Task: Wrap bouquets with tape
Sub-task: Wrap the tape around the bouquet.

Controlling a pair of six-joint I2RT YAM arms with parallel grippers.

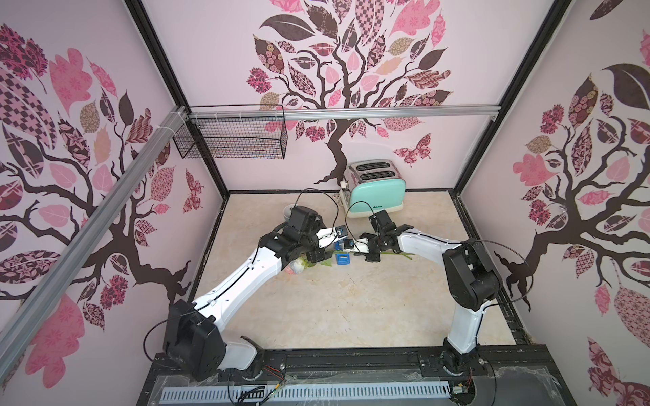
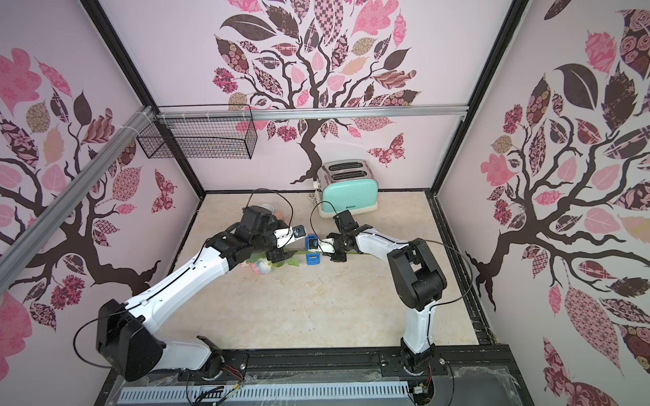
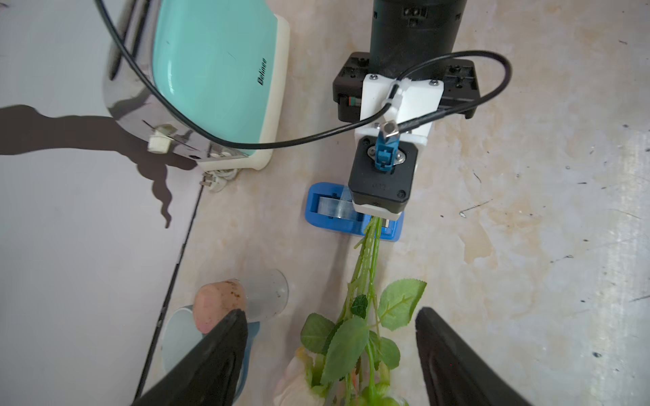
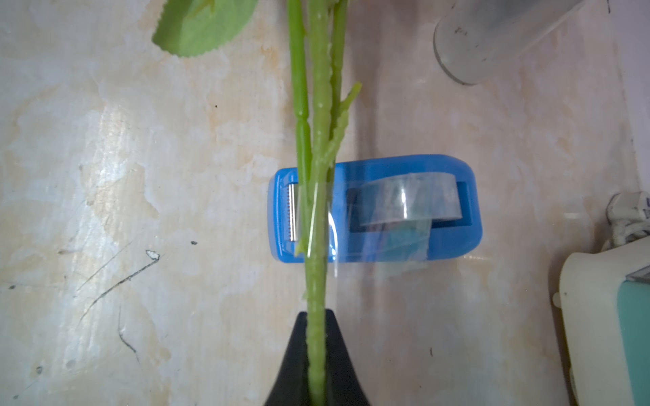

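The bouquet lies on the table, with pale blooms [image 1: 296,268] at one end. Its green stems [image 4: 318,140] run over the blue tape dispenser [image 4: 453,239], right by the cutter. A clear strip of tape from the roll [image 4: 404,202] lies across the stems there. My right gripper [image 4: 316,318] is shut on the stems just past the dispenser, and also shows in a top view [image 1: 371,258]. My left gripper [image 3: 332,314] is open, well above the bouquet, touching nothing. Both top views show the dispenser [image 2: 312,259] between the two grippers.
A mint toaster [image 1: 376,189] stands at the back wall with its plug beside it. Near the left gripper are a clear cup lying on its side [image 3: 269,291], a pinkish lump [image 3: 218,302] and a pale blue mug [image 3: 181,337]. A wire basket [image 1: 232,137] hangs on the wall.
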